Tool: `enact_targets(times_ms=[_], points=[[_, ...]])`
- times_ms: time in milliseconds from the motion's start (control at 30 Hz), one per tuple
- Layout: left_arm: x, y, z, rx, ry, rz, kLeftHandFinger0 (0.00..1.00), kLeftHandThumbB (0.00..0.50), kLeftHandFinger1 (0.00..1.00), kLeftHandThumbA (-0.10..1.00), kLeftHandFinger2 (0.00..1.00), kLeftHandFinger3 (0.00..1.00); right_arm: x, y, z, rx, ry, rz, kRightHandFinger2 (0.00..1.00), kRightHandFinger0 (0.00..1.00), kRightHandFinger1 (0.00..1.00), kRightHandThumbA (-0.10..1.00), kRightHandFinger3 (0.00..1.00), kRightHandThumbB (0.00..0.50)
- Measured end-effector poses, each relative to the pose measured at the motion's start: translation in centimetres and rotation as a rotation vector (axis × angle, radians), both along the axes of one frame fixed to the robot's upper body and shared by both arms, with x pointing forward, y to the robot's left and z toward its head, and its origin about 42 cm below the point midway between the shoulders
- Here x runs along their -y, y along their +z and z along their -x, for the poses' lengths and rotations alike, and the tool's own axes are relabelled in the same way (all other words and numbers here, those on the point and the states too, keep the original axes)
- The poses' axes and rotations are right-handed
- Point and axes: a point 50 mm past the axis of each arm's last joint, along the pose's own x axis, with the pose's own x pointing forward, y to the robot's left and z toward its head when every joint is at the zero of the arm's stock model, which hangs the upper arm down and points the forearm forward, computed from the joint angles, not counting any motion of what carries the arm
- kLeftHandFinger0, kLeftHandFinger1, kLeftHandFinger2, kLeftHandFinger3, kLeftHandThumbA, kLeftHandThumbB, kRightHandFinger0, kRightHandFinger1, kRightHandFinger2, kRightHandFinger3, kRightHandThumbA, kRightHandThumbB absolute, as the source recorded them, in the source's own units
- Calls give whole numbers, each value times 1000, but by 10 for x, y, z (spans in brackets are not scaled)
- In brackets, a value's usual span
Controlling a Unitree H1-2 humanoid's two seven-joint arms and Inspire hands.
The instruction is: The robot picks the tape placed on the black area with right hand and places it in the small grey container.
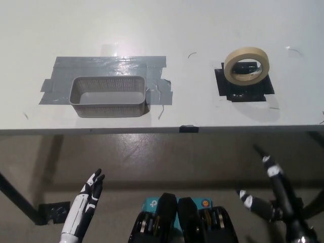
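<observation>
So on the white table (152, 30) there's just 1 roll of tape (246, 65) and 1 small grey container (110, 96), that's the whole lineup. The tape is a beige ring standing upright on the black area (243, 88), which is a patch of black tape stuck down on the right side of the table. The roll covers the patch's upper middle and its top edge pokes a bit past the patch.

The container is a mesh-sided rectangular basket on the left side, sitting on 1 big patch of grey duct tape (101, 68). It looks empty inside. Its front wall is near the table's front edge, not touching it. Tape and container are well apart, with bare white tabletop between them, so lots of open room there.

Both hands are low, below the table's front edge and over the floor. The white left hand (90, 195) is at lower left, fingers straight and spread apart, holding nothing. The black right hand (266, 190) is at lower right, fingers spread wide, holding nothing, well short of the tape. There's also 1 small black tab (188, 128) on the front edge of the table.
</observation>
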Motion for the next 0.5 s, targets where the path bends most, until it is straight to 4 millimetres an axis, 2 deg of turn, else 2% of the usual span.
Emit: enact_targets(times_ms=[100,167,233,333,500], points=[[0,0,0,1,1,-1,1000,130,1000,1000,1000,1000,0,40,-22,126,-14,68,1000,1000,1000,877,1000,352],[0,0,0,1,1,-2,1000,127,1000,1000,1000,1000,1,66,-41,193,-27,121,1000,1000,1000,854,1000,343],[0,0,0,2,1,-3,1000,129,1000,1000,1000,1000,2,82,-53,223,-45,162,1000,1000,1000,860,1000,346],[-1,0,0,1,1,-4,1000,133,1000,1000,1000,1000,1,99,-71,236,-66,208,1000,1000,1000,851,1000,337],[-1,0,0,5,2,-5,1000,134,1000,1000,1000,1000,-1,107,-101,193,-95,259,1000,1000,1000,800,1000,338]])
